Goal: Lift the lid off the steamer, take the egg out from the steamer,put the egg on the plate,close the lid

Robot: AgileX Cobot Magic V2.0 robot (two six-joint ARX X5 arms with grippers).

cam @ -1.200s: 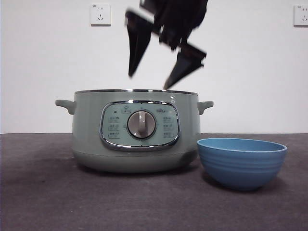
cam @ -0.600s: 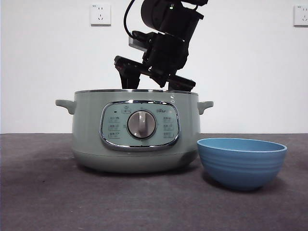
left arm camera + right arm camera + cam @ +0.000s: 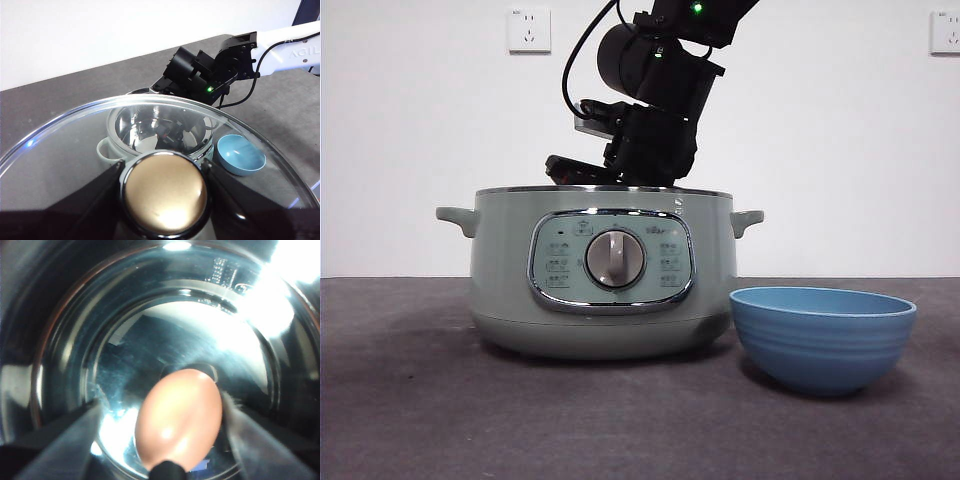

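Front view: steamer (image 3: pixel 601 272) sits centre-left of frame on the dark surface (image 3: pixel 410 400), lid off, dial facing the camera.
Plate: blue plate (image 3: pixel 823 337) stands lower right, just beside the steamer's base, apart from it.
Right gripper (image 3: pixel 620 180): reaches down into the open steamer from the upper centre; tips hidden behind the rim.
Right wrist view: egg (image 3: pixel 179 418) lies on the shiny steel floor of the pot, lower centre of frame; the jaws stand spread on either side of it, contact unclear.
Left gripper (image 3: pixel 163 192): pinches the knob of the lid (image 3: pixel 65 145), held up in the air, well apart from the steamer.
Left wrist view: steamer and plate visible through the glass.
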